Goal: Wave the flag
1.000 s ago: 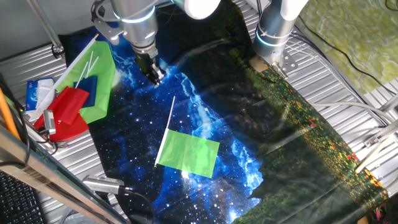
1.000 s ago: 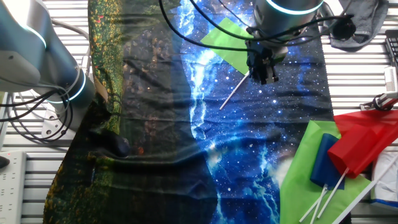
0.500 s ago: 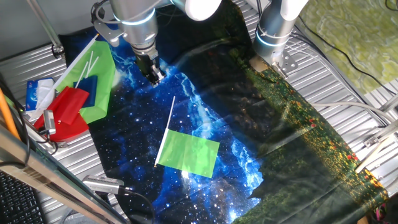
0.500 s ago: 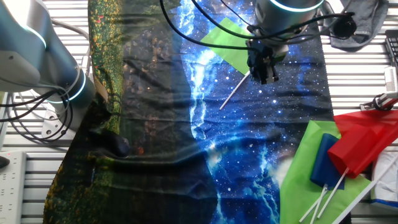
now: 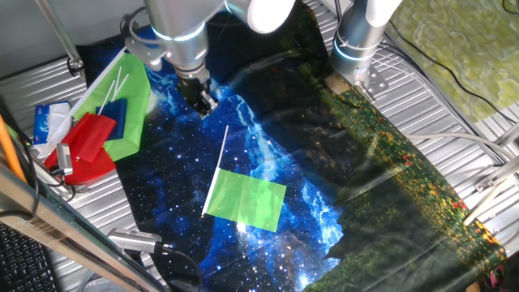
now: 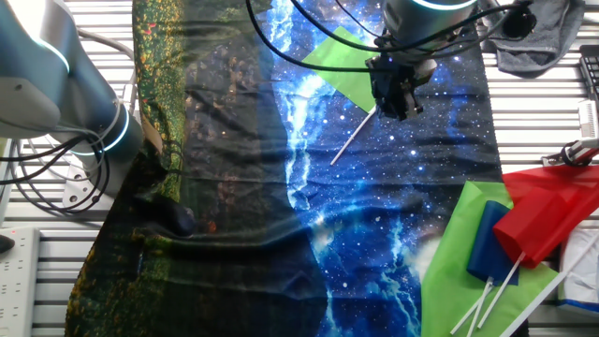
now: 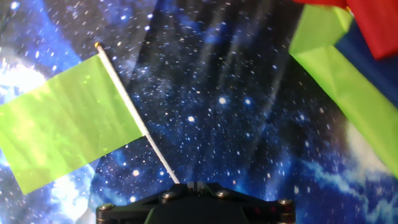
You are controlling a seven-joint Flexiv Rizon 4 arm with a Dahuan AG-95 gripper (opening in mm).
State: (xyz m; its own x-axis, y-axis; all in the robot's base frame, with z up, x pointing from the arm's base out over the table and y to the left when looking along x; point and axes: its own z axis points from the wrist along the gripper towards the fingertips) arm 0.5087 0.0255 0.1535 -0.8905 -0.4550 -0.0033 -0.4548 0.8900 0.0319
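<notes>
The flag (image 5: 245,200), a small bright-green cloth on a thin white stick (image 5: 220,154), lies flat on the starry blue cloth. It also shows in the other fixed view (image 6: 339,64) and in the hand view (image 7: 68,124). My gripper (image 5: 203,105) hangs above the cloth just past the stick's free end, apart from it. It also shows in the other fixed view (image 6: 397,105). In the hand view my gripper (image 7: 196,185) has its jaws together with nothing in them, and the stick runs down to its upper edge.
A pile of other flags lies at the cloth's edge: a larger green one (image 5: 131,101), a red one (image 5: 87,142) and a blue one (image 6: 489,245). A second arm's base (image 5: 357,40) stands at the far side on a slatted metal table (image 5: 438,105).
My arm has shifted slightly and the wrist has turned a little. The flag has not moved.
</notes>
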